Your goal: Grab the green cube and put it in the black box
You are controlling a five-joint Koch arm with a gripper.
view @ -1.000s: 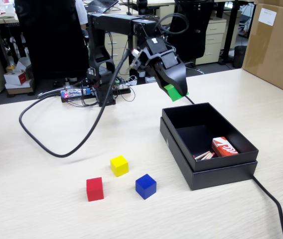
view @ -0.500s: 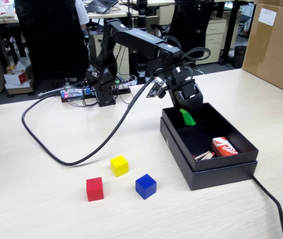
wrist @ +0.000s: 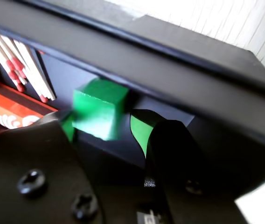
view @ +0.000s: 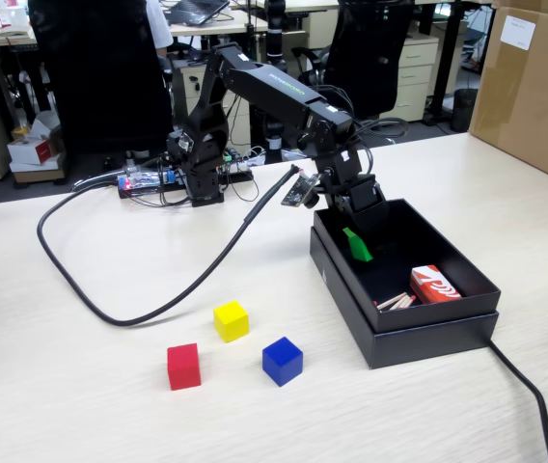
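Office backdrop, pale wood table (view: pixel 81 405).

Fixed view: arm has dipped from above the table edge a second ago down into the black box (view: pixel 404 333); gripper (view: pixel 356 241) now inside its far-left corner. Loose cubes on the table: one yellow cube (view: pixel 231 320), one red cube (view: pixel 183 366), one blue cube (view: pixel 282 361).

Wrist view: one green cube (wrist: pixel 99 108) sits inside the box, clear of the right green-tipped finger; fingers spread, so release looks done. One red matchbox (wrist: pixel 9 109), several matches (wrist: pixel 16 60).

Yellow cube (view: pixel 231 320), red cube (view: pixel 183 367), blue cube (view: pixel 282 361) — on table (view: pixel 81 386).
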